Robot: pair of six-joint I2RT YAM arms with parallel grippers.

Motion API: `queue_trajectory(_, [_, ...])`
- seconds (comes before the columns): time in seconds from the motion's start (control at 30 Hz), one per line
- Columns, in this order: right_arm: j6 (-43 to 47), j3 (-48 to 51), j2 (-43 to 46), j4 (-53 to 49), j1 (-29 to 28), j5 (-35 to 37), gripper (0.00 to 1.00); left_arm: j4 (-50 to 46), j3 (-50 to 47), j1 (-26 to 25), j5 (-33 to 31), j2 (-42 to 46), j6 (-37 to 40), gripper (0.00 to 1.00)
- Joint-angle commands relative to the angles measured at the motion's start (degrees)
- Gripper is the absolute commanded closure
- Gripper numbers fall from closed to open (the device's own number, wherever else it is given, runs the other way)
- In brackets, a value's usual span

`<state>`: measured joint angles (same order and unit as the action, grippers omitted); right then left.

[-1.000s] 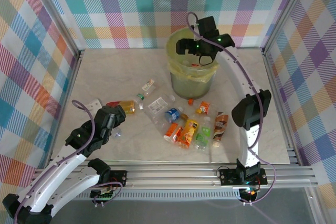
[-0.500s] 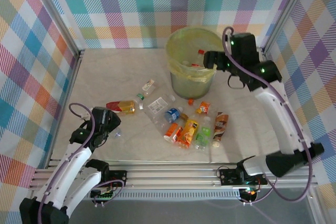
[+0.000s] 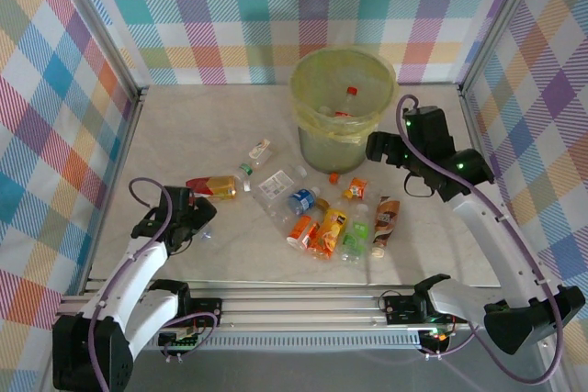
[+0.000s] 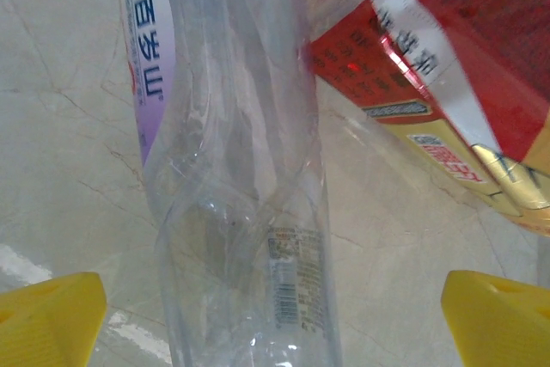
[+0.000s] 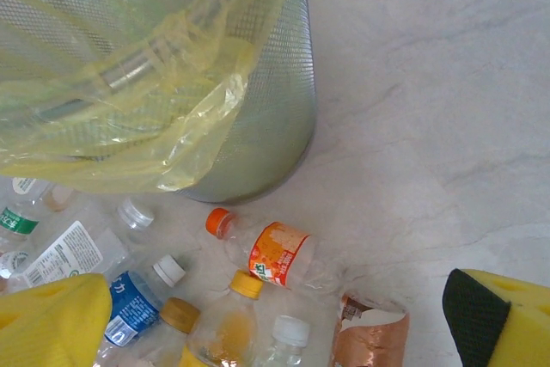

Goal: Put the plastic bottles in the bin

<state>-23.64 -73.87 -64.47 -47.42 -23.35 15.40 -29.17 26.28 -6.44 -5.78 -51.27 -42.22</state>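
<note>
Plastic bottles (image 3: 323, 223) mostly lay strewn across the table (image 3: 202, 126), at least one sat in the bin (image 3: 335, 149), and the left pincer (image 3: 200, 223), poised at a clear bottle (image 4: 241, 212), and the right pincer (image 3: 378, 147) beside the bin both gaped wide, empty.

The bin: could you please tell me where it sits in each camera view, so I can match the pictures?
Top external: the bin stands at the far middle of the table.
Right wrist: the bin is at upper left, its mesh wall and yellowish liner showing.
Left wrist: looks at a clear bottle and a red-labelled bottle.
Shared landmark: the orange-capped bottle lying near the bin's foot.
</note>
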Motion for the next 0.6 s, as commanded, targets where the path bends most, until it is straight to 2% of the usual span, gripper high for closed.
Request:
queue_trajectory(0.0, [-3.06, 1.72, 1.01, 2.4, -0.29, -0.51, 0.0, 3.23, -1.9, 0.78, 1.56, -1.12, -0.07, 0.0])
queue_trajectory(0.17, [-4.31, 3.29, 1.27, 3.3, -0.23, -1.06, 0.0, 5.02, -2.33, 1.21, 0.9, -4.29, -0.19, 0.0])
queue_trajectory(0.33, [-4.81, 3.5, 1.36, 3.84, -0.29, -1.81, 0.0, 6.18, -2.44, 1.51, 0.27, -7.52, -0.58, 0.04])
queue_trajectory(0.47, [-5.0, 3.81, 1.32, 4.09, -0.29, -2.11, 0.0, 6.51, -2.55, 1.6, -0.65, -8.99, -1.35, 0.09])
queue_trajectory(0.57, [-5.19, 4.07, 1.36, 4.26, -0.22, -2.3, 0.0, 6.75, -2.64, 1.69, -1.11, -9.84, -1.7, 0.19])
